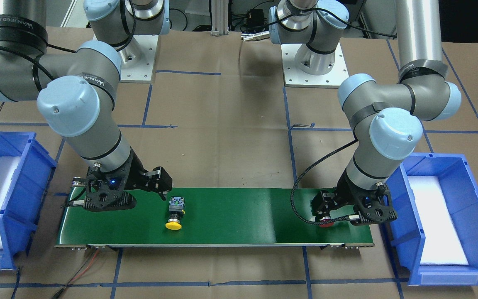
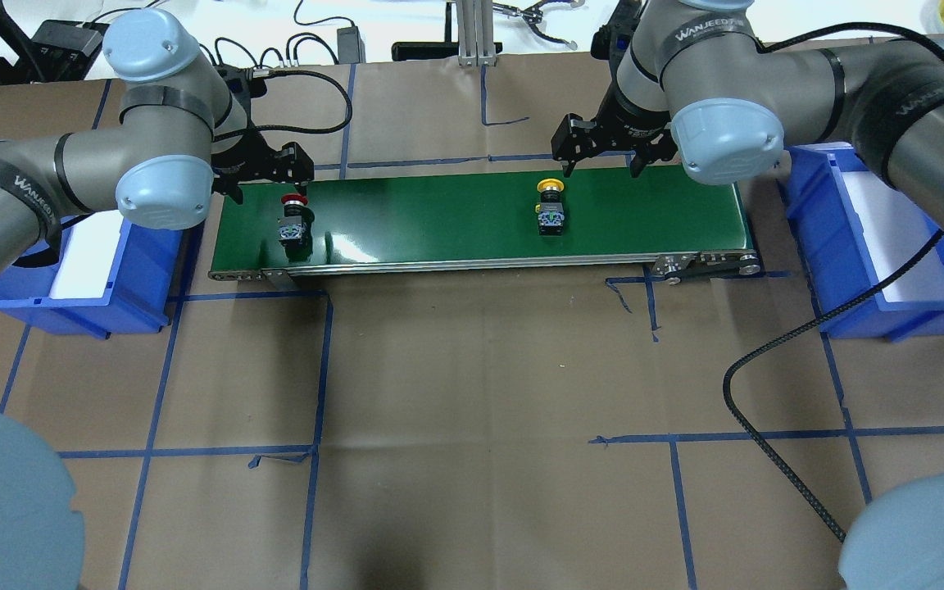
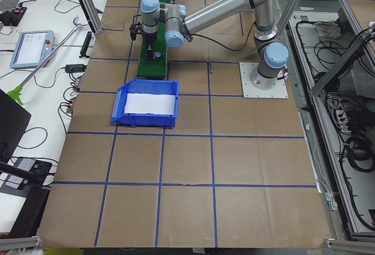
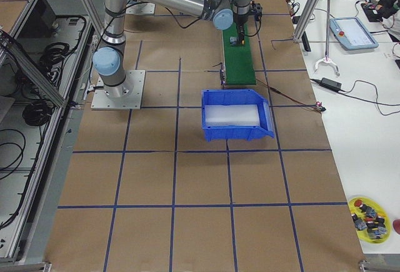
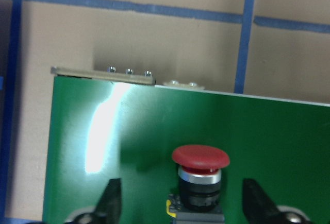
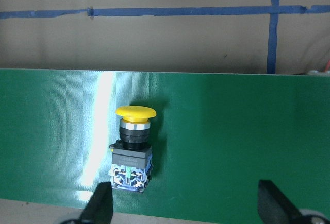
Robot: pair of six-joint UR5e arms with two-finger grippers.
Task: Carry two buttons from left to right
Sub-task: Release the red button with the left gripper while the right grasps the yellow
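Your left hand (image 2: 271, 190) stands wide open at the upper left of the overhead view. In its wrist view the two fingers are well apart, and the red button (image 2: 292, 220) lies between them, touched by neither. This button is on its side at the left end of the green belt (image 2: 439, 217), with its cap toward the hand.

Your right hand (image 2: 599, 168) is also wide open and holds nothing. It hangs at the upper right of the overhead view, over the far edge of the belt. The yellow button (image 2: 550, 209) lies on the belt just beside it, also on its side. In the right wrist view this button is low and left of the middle, nearer to one finger than to the other.

So I judge that the task is perhaps at its half. Both buttons are out of the left bin (image 2: 111, 279) and lie on the belt. The yellow one is already far to the right, while the red one is only at the start. No button shows in the right bin (image 2: 820, 238) on the counter, so nothing is delivered yet.

What is left for you, I think: to take the yellow button with the right hand and put it in the right bin, then to bring the red one along the belt and do the same.
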